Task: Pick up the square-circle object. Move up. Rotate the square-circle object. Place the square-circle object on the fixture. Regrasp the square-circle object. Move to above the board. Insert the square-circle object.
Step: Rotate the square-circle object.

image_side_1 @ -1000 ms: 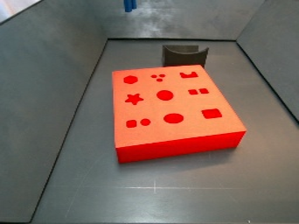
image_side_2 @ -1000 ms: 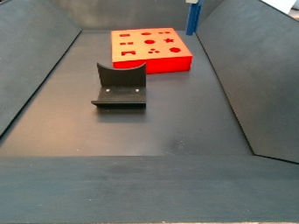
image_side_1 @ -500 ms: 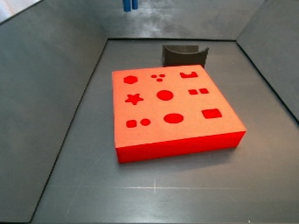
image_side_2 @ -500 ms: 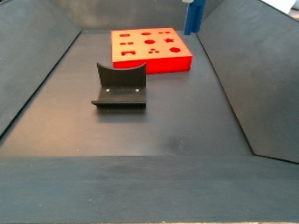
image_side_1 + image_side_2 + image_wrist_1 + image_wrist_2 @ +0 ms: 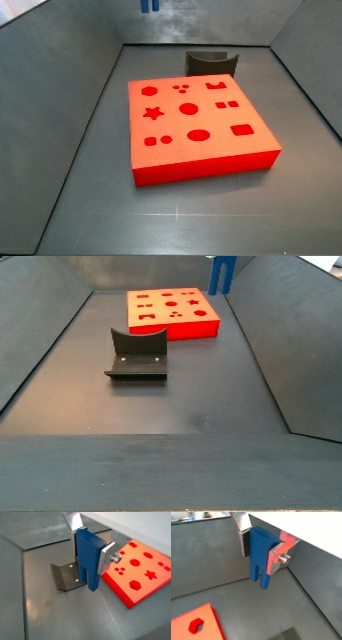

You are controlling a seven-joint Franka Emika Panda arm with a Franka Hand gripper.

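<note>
The square-circle object [image 5: 87, 556] is a blue stepped peg hanging upright, with two thin legs at its lower end. My gripper [image 5: 88, 547] is shut on its upper part, one silver finger on each side, as both wrist views show [image 5: 260, 547]. In both side views the square-circle object [image 5: 222, 271] hangs high at the frame's top edge [image 5: 148, 5], well above the floor and beside the board's far end. The red board [image 5: 201, 160] lies flat on the floor. The dark fixture [image 5: 138, 353] stands apart from the board, with nothing on it.
Grey sloping walls [image 5: 287, 346] close in the floor on all sides. In a wrist view the fixture [image 5: 65, 577] lies below the peg's legs and the board [image 5: 143, 567] lies off to one side.
In a side view the blue peg shows wider than a second ago, as if turned about its long axis. Its height has hardly changed. Board and fixture have not moved.
</note>
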